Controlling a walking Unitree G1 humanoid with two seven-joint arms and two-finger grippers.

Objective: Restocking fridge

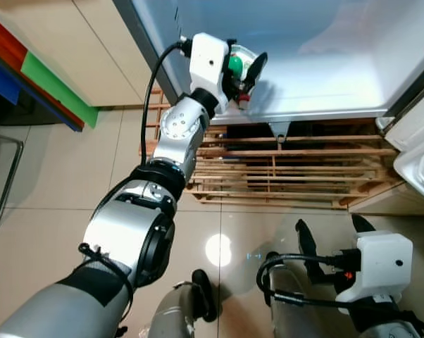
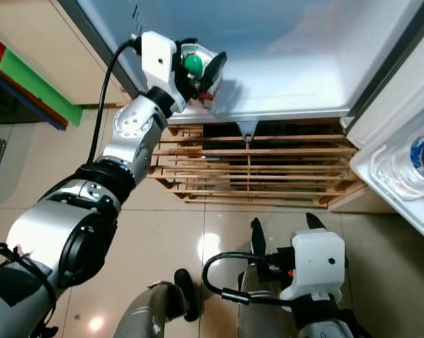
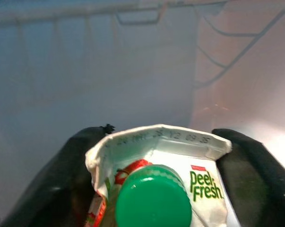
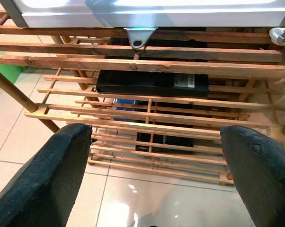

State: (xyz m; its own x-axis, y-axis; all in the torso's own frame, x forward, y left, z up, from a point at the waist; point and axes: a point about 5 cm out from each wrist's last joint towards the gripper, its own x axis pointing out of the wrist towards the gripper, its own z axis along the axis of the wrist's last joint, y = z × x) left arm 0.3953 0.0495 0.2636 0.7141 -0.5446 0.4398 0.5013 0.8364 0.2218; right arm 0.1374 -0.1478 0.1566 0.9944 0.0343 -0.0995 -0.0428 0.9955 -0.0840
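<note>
A white Peel Fresh juice carton [image 3: 180,161] with a green screw cap [image 3: 153,196] sits between the black fingers of my left gripper [image 1: 244,74], which is shut on it. The left arm reaches up and forward so the carton [image 2: 196,67] is at the front left of the open fridge's white bottom compartment [image 1: 318,63], just above its floor. My right gripper [image 4: 154,175] hangs low by my body, fingers [image 1: 305,239] wide apart with nothing between them, over the tiled floor.
Under the fridge stands a wooden slatted pallet [image 1: 282,169] with a black box [image 4: 152,82] inside it. The open fridge door at the right holds a water bottle [image 2: 418,165] in its shelf. Beige cabinets [image 1: 78,49] stand at the left.
</note>
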